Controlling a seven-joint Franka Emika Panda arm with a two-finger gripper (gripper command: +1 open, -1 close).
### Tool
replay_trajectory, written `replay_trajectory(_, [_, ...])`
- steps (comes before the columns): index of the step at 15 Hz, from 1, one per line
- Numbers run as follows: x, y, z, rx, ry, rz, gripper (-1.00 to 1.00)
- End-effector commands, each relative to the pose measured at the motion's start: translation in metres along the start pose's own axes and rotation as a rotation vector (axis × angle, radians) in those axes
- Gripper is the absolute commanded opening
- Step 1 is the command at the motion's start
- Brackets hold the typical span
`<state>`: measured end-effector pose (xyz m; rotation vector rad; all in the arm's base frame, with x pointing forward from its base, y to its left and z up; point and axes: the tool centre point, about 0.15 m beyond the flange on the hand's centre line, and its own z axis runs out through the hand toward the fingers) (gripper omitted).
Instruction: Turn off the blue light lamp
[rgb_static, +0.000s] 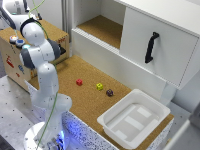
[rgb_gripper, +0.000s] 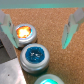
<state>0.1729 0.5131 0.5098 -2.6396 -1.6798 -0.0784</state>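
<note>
The blue light lamp (rgb_gripper: 35, 55) is a round dome with a pale rim and a blue sparkling centre, resting on a cork surface. In the wrist view my gripper (rgb_gripper: 39, 44) is open above it, one finger (rgb_gripper: 7, 27) on each side, not touching it. Beside it a similar dome (rgb_gripper: 25, 33) glows reddish-orange. The rim of a third, teal dome (rgb_gripper: 50, 80) shows at the picture's edge. In the exterior view the domes (rgb_static: 19, 42) sit on a wooden box (rgb_static: 50, 35) at the exterior view's left. My arm (rgb_static: 37, 50) hides the gripper there.
On the cork table (rgb_static: 75, 100) lie a red cube (rgb_static: 79, 82), a yellow cube (rgb_static: 99, 86) and a dark small object (rgb_static: 109, 92). A white tray (rgb_static: 150, 125) stands at the exterior view's right. A white cabinet with a black handle (rgb_static: 151, 47) stands behind.
</note>
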Motion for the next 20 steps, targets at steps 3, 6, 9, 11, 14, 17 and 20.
replay_trajectory(3, [-0.031, 0.045, 0.016, 0.015, 0.009, 0.315, 1.0])
replay_trajectory(6, [-0.068, 0.066, 0.016, 0.007, 0.013, 0.493, 1.0])
replay_trajectory(9, [-0.116, 0.094, 0.011, -0.021, 0.037, 0.7, 1.0])
replay_trajectory(11, [-0.142, 0.108, 0.009, -0.046, 0.047, 0.809, 1.0])
replay_trajectory(14, [-0.196, 0.13, 0.01, -0.09, 0.056, 0.975, 1.0])
replay_trajectory(17, [-0.241, 0.154, 0.014, -0.08, 0.092, 1.08, 1.0])
replay_trajectory(20, [-0.267, 0.184, 0.029, -0.035, 0.144, 1.125, 1.0])
